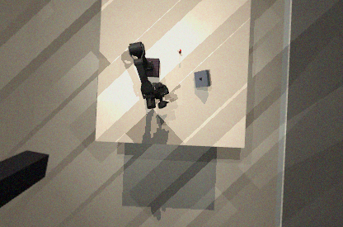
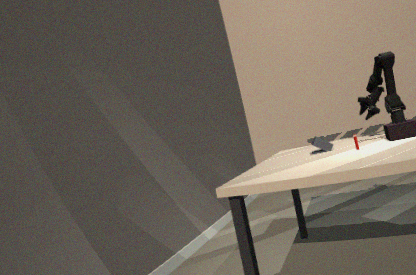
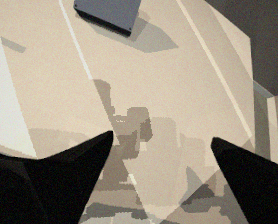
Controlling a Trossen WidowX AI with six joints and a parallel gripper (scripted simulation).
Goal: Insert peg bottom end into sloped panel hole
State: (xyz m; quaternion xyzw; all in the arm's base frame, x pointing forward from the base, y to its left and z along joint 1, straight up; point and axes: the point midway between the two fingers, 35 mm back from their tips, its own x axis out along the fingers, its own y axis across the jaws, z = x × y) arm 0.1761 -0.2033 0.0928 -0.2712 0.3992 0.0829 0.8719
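A small red peg (image 1: 180,51) (image 2: 356,143) stands upright on the table (image 1: 223,120) (image 2: 265,182); it does not show in the wrist view. The grey-blue sloped panel (image 1: 204,73) (image 2: 322,144) (image 3: 111,14) has one dark hole (image 1: 200,79) in its face. The peg's cross-section and the hole's shape are too small to tell. My gripper (image 1: 166,97) (image 2: 363,109) (image 3: 161,138) is open and empty, raised well above the table. In the top view it is below and left of both the peg and the panel.
The dark robot base (image 1: 155,67) (image 2: 400,130) sits left of the peg and the panel in the top view. Striped light and the arm's shadows lie across the table. The table's edge shows at the right of the wrist view.
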